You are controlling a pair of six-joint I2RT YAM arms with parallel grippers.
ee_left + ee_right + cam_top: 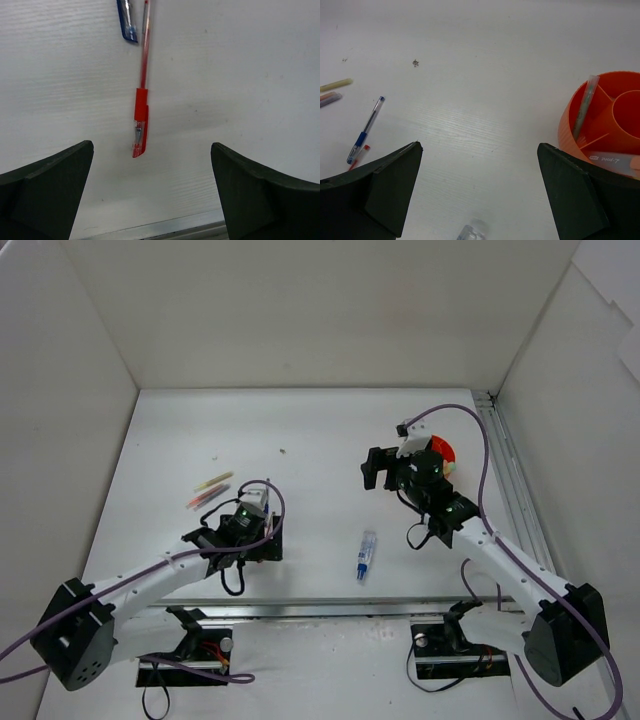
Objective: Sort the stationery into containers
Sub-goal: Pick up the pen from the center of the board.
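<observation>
The orange cup (570,125) with inner dividers stands at the right, holding a grey pen (583,107); in the top view the cup (447,453) is half hidden behind my right arm. My right gripper (480,190) hangs open and holds nothing, just left of the cup. A blue pen (365,131) and a yellow marker (335,85) lie far to its left. My left gripper (152,195) is open over a red pen (141,110), which lies beside a blue cap (127,22). A blue-capped clear pen (366,555) lies between the arms.
A yellow marker (214,480) and a reddish one (206,498) lie left of my left gripper (240,545). A metal rail (330,608) crosses the near table. White walls enclose the table. My right gripper (400,472) sits at the right rear.
</observation>
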